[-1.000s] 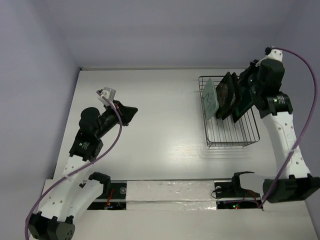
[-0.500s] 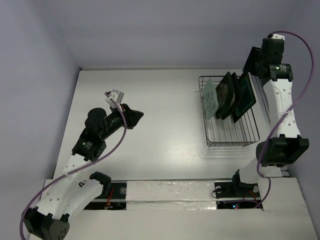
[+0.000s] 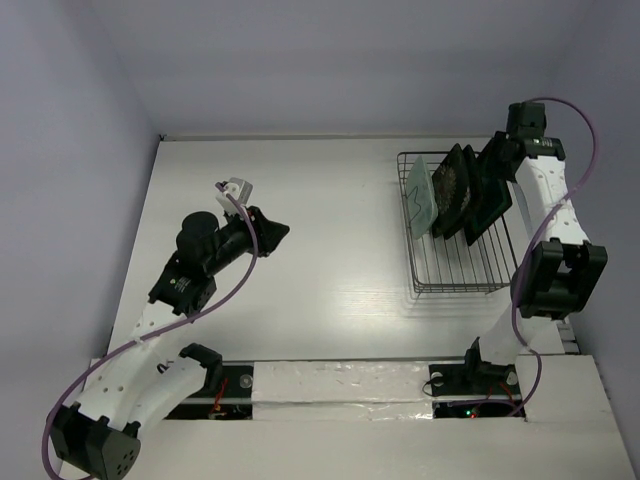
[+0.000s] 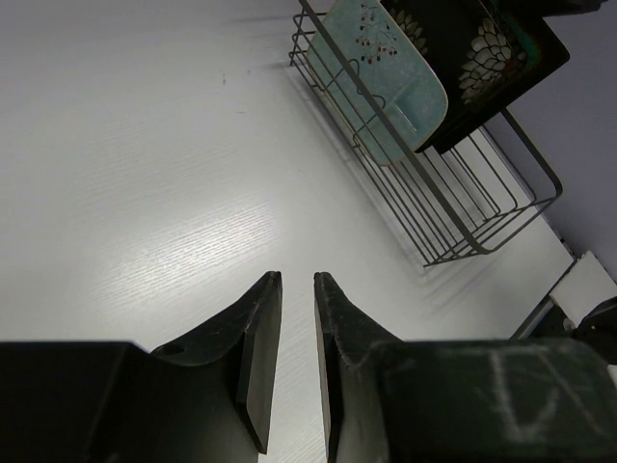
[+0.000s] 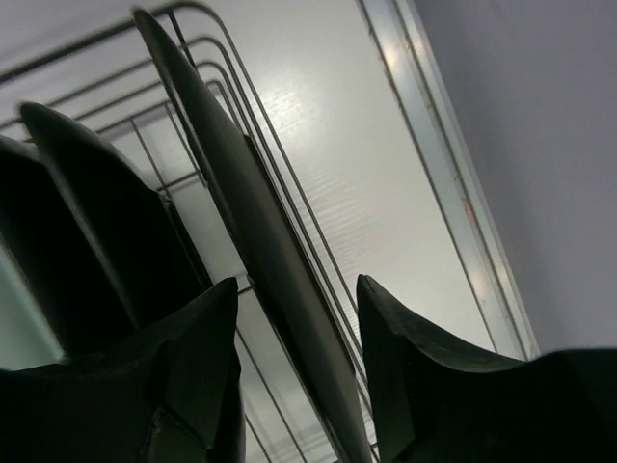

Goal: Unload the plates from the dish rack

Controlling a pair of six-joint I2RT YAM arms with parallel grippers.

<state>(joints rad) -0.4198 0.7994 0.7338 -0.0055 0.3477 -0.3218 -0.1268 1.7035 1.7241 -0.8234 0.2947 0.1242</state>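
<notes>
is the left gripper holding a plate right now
No, the left gripper is over bare table with nothing between its nearly closed fingers, and the mint-green plate stands in the dish rack.

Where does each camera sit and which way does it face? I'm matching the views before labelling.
Top external: above and behind the bases, looking down on the table, both arms and the rack.
Left wrist: on the left arm, facing across the table toward the rack and mint plate; left gripper nearly closed, empty.
Right wrist: on the right arm, close over the rack; right gripper open, straddling a dark plate's edge.
All three share the rack and plates.
</notes>
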